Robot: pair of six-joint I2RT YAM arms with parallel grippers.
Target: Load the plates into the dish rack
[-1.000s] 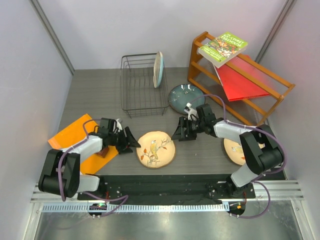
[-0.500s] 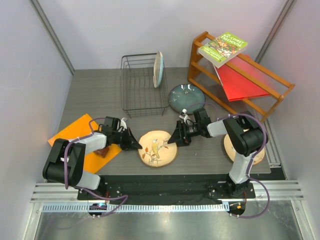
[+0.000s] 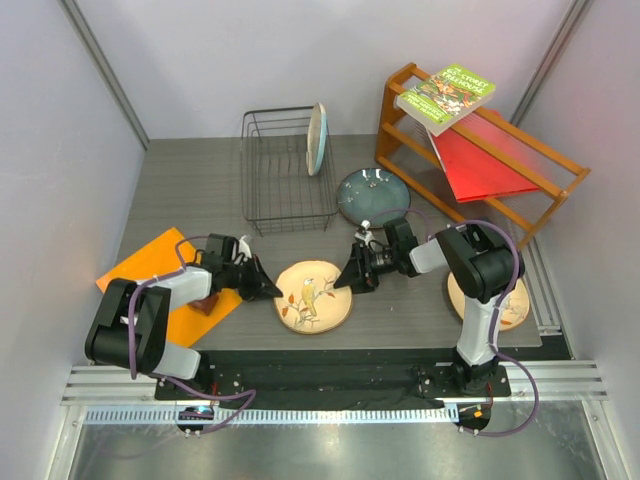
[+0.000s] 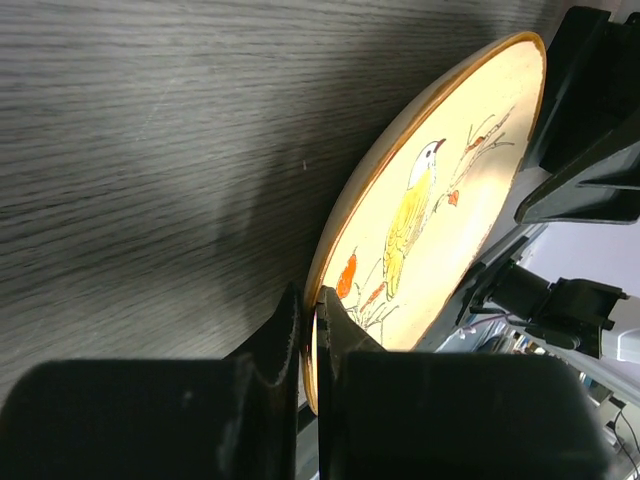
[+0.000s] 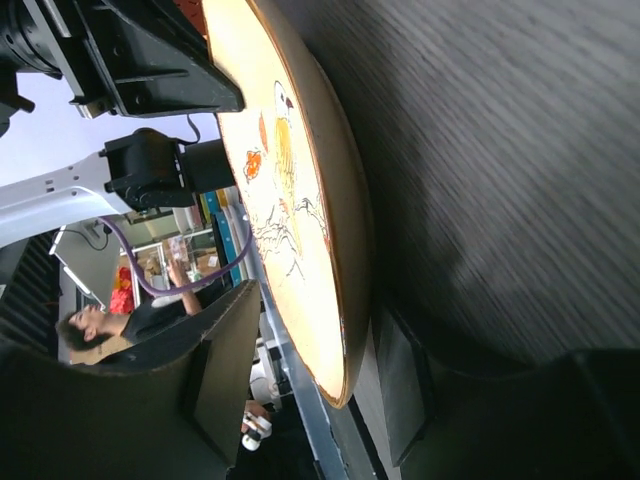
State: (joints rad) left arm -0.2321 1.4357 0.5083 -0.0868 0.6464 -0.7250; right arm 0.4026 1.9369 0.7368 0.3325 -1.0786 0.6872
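As it lies flat, bird plate [image 3: 313,297] faces up.

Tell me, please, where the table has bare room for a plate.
Bare table lies left of the dish rack, beyond the orange mat. A smaller patch separates the centre bird plate from the right bird plate. It is crowded where the left claw and right claw flank the centre one.

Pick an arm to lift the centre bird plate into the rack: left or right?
Left, probably. On the left gripper the jaws look pinched on the rim of the bird plate; on the right gripper they only straddle the opposite rim, gaps showing. The dish rack also stands slightly left of the plate.
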